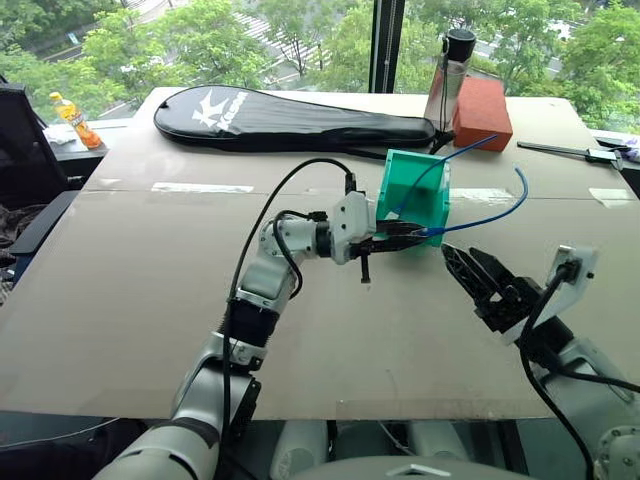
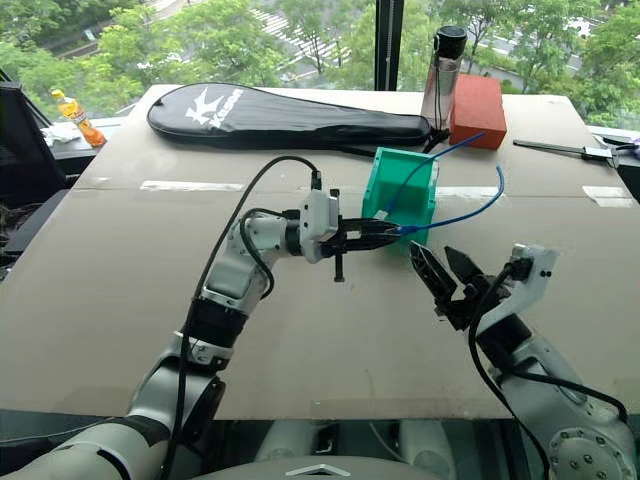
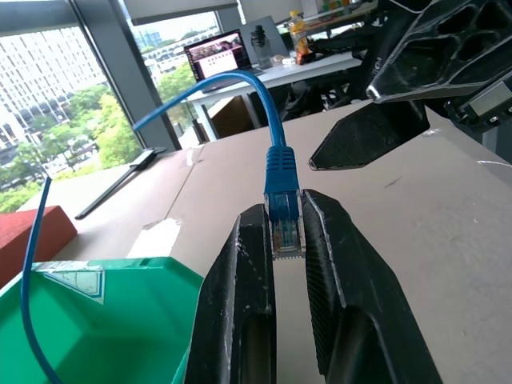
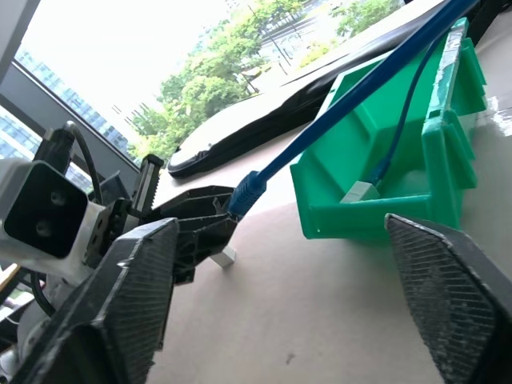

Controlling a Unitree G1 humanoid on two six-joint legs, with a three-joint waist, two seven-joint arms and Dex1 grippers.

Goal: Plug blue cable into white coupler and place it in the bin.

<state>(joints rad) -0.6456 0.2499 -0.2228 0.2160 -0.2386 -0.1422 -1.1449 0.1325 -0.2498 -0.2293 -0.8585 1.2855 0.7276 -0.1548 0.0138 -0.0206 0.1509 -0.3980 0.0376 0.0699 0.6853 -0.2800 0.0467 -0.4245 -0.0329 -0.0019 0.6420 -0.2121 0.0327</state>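
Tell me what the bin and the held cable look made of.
The bin: likely moulded plastic, uniform teal-green, mild sheen, crisp thin walls. The blue cable: seemingly a rubbery jacket ending in a clear hard-plastic plug, pinched in the left claw.

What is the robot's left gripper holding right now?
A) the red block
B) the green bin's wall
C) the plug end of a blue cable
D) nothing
C: in the left wrist view, the left gripper is shut on the blue cable, pinching its clear plug end between the fingers.
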